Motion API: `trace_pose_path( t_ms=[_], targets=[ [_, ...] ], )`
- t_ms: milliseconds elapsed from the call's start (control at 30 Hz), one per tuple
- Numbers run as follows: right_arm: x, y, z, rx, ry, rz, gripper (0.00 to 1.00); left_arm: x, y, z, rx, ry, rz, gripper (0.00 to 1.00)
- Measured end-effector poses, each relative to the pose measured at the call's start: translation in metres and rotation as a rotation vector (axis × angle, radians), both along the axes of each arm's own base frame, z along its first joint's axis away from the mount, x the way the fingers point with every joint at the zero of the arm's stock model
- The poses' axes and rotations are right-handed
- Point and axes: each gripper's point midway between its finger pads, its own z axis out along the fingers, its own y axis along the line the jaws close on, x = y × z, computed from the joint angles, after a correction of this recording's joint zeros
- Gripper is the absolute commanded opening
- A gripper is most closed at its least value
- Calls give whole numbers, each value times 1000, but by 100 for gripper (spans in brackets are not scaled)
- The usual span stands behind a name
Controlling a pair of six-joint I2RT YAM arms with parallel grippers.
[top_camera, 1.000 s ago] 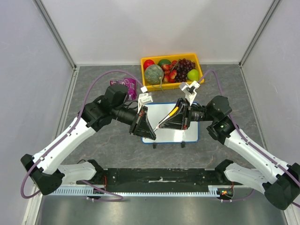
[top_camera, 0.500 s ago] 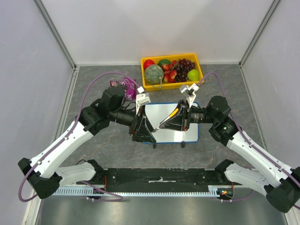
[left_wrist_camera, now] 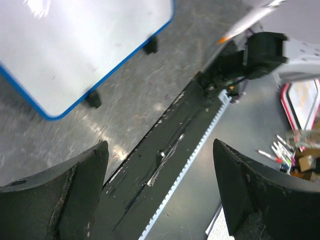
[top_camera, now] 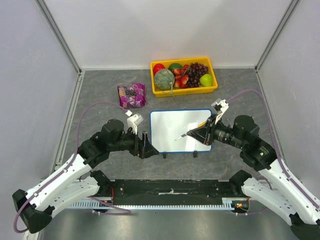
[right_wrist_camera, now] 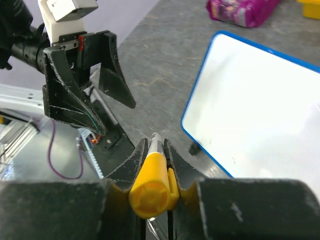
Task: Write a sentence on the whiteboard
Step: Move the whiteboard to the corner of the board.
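The whiteboard (top_camera: 175, 124) lies flat mid-table, white with a blue rim; the sentence is out of view, and the board's face (right_wrist_camera: 260, 110) looks plain white. My right gripper (top_camera: 196, 134) hovers over the board's right part, shut on a marker (right_wrist_camera: 150, 182) with a yellow cap on its back end. The marker's tip (top_camera: 177, 138) points left over the board. My left gripper (top_camera: 145, 146) is off the board's near-left corner, open with nothing between its fingers (left_wrist_camera: 85, 185). The left wrist view shows that corner of the whiteboard (left_wrist_camera: 75, 45).
A yellow tray (top_camera: 182, 59) of fruit stands behind the board. A purple snack packet (top_camera: 131, 95) lies at the back left. The black base rail (top_camera: 170, 187) runs along the near edge, and grey walls close both sides.
The left gripper has opened and drawn back from over the board to its near-left corner. The right gripper has pulled back to the right, still gripping the marker.
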Motion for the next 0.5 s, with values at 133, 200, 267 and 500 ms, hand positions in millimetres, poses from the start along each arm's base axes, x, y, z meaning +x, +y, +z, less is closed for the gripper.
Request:
trace_pose_path(
  t_ms=[133,200,267,500],
  targets=[
    [-5,-24,-19,-53,17,-97,0,2,11,-39,37,103,121,95],
    [-12,-38,-27,-71,21,-141,0,2,14,-53,43,144,163,96],
    [-19,-52,-30,-78,16,-182,0,1,15,-62,53,179,185,95],
    [-25,-75,-35,-96,4,-272,0,9,19,-83,104,222,256,95]
  ],
)
